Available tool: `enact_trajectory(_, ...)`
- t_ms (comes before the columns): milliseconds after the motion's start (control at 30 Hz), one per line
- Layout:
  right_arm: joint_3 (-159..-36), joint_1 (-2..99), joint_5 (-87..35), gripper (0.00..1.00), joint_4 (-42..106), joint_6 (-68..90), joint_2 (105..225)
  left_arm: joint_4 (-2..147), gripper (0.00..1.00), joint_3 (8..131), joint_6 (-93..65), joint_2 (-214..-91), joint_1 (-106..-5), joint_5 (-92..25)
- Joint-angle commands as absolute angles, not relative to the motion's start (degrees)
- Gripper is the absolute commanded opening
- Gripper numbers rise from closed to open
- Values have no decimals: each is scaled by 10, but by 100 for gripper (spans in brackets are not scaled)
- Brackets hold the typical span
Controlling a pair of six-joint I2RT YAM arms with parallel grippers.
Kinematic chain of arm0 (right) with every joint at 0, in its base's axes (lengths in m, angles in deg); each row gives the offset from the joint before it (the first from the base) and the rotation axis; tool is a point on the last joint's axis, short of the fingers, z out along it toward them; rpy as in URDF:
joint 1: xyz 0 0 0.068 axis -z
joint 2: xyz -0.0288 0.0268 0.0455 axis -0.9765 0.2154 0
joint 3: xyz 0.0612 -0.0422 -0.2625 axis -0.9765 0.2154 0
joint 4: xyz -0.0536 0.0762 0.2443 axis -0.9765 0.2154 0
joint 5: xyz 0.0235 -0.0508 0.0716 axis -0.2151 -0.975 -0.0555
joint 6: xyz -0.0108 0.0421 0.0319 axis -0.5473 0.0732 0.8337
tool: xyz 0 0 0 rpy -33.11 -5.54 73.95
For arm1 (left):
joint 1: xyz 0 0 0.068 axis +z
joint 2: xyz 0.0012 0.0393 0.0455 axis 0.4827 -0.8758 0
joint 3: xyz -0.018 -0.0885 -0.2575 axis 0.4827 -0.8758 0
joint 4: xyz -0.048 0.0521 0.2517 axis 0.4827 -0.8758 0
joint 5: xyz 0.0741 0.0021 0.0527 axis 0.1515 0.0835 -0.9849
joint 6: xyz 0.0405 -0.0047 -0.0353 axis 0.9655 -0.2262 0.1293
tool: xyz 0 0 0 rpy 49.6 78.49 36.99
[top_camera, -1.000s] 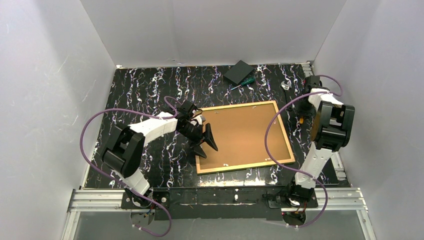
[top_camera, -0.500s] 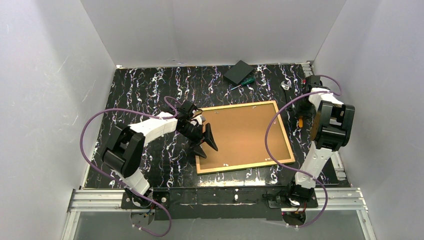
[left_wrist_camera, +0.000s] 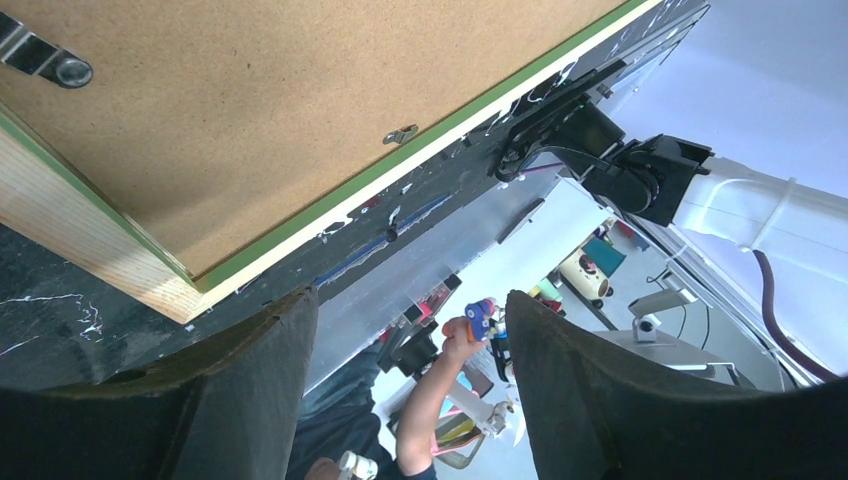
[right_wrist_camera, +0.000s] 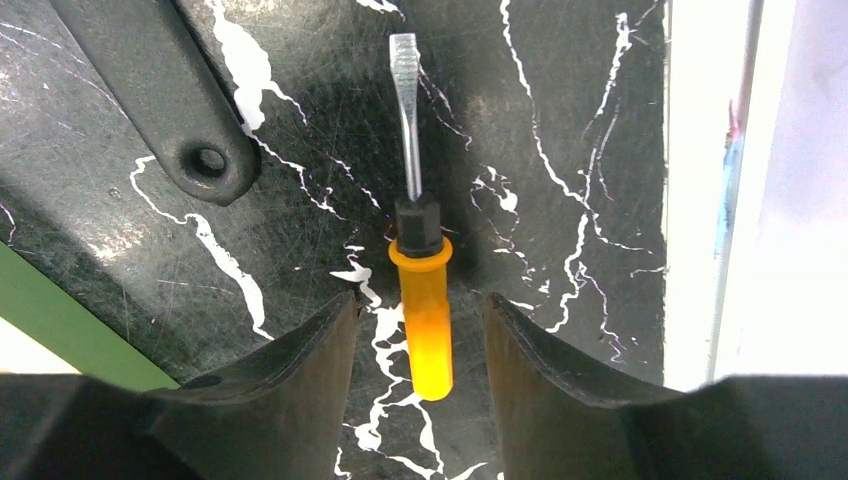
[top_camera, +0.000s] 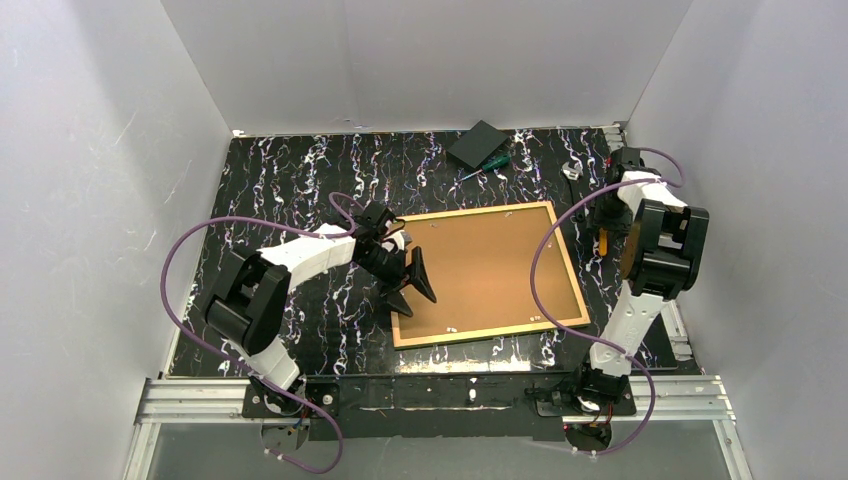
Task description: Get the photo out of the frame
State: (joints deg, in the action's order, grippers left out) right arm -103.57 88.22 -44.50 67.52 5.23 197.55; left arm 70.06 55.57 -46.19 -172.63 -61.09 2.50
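The frame [top_camera: 568, 268] lies face down in mid-table, with its light wood back edge up and green showing on its inner edge [left_wrist_camera: 300, 225]. The brown backing board [top_camera: 480, 270] fills it and hides the photo. My left gripper [top_camera: 410, 285] is open and empty at the frame's left edge, near its front-left corner [left_wrist_camera: 110, 265]. My right gripper [right_wrist_camera: 420, 320] is open, low over the table right of the frame. Its fingers straddle the handle of an orange screwdriver [right_wrist_camera: 425, 320] without gripping it. The screwdriver also shows in the top view [top_camera: 603, 243].
Small metal clips [left_wrist_camera: 400, 133] hold the backing board in. A black box [top_camera: 476, 143] and a green-handled screwdriver [top_camera: 487, 165] lie at the back. A black bar with a hole [right_wrist_camera: 170, 110] lies left of the orange screwdriver. The white wall [right_wrist_camera: 700, 200] is close on the right.
The right arm has shifted slightly over the orange screwdriver. The left arm and the frame have not moved.
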Motion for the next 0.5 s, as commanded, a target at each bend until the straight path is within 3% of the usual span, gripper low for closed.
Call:
enact_trajectory(0,-1073,882,-473,59,699,61,1948,651,68,545,-448,-1736,-619,36)
enact_trajectory(300,-1054,881,-517,67,735,141,1835,650,70,542,-428,-1726,-623,7)
enact_trajectory(400,-981,872,-461,68,719,194,1754,652,70,544,-418,-1721,-624,-7)
enact_trajectory(467,-858,833,-394,70,669,248,1621,652,71,546,-389,-1708,-631,-36)
